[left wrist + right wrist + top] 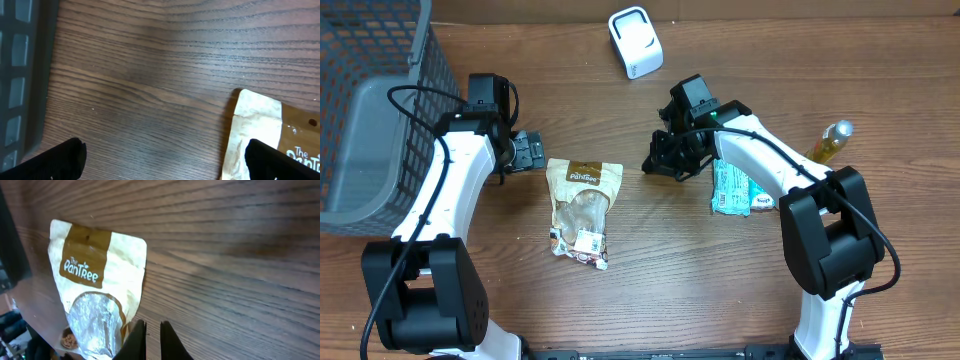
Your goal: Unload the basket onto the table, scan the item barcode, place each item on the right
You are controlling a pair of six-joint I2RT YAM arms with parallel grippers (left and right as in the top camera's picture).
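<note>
The item, a cream and brown snack pouch point(582, 205), lies flat on the wooden table with a white label point(587, 241) near its lower end. A white scanner point(635, 42) stands at the back of the table. My left gripper point(530, 150) hovers by the pouch's upper left corner, and its wrist view shows it point(162, 165) open over bare wood, its right finger above the pouch point(255, 130) edge. To the right of the pouch, my right gripper point(652, 165) is apart from it. In its own view it point(151, 330) is shut on nothing beside the pouch point(95, 280).
A grey wire basket point(370, 120) fills the left back corner. A teal packet point(730, 188) lies under my right arm, with a yellow bottle point(830, 140) beyond it at the right.
</note>
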